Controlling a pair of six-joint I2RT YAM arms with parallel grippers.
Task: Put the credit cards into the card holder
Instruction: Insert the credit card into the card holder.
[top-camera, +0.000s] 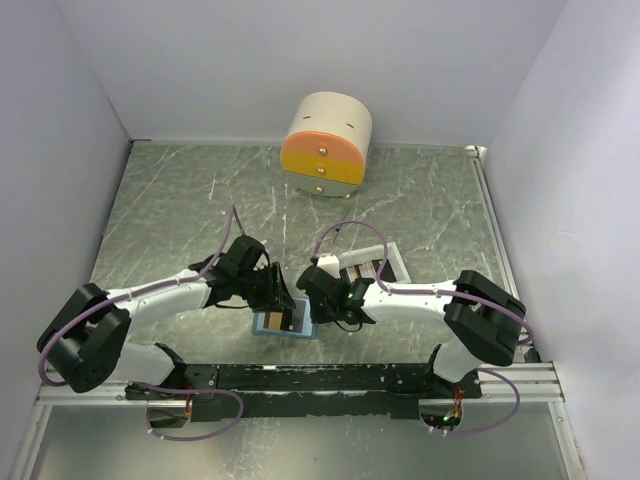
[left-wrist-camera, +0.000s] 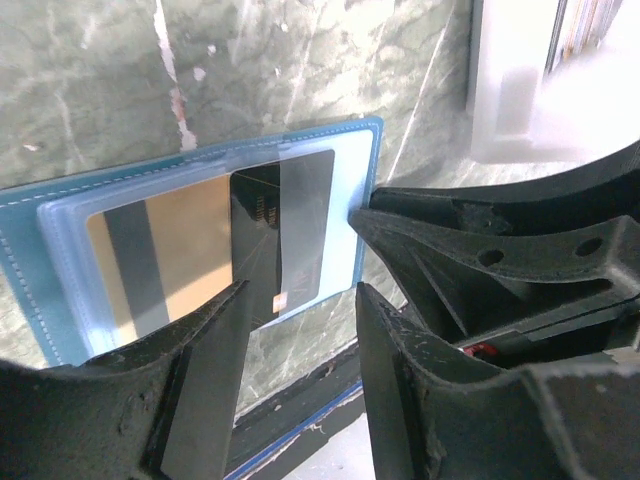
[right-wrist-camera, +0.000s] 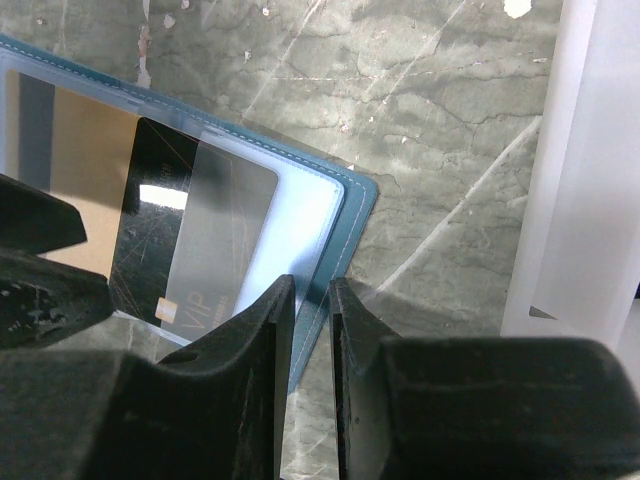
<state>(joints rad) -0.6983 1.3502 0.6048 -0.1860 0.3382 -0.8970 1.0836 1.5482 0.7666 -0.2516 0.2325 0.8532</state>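
Blue card holder (left-wrist-camera: 30, 250), left tool (left-wrist-camera: 300, 300) spread, right tool (right-wrist-camera: 312, 290) pinching its edge

R wrist cam: I read "VIP" on the dark card (right-wrist-camera: 190, 240), bottom edge nr the chip, under the card holder (right-wrist-camera: 355, 200) sleeve. Other print on it too blurred; nothing else legible.

One card holder (left-wrist-camera: 347, 200); two credit cards (left-wrist-camera: 190, 250) inside; one tray (right-wrist-camera: 570, 180)
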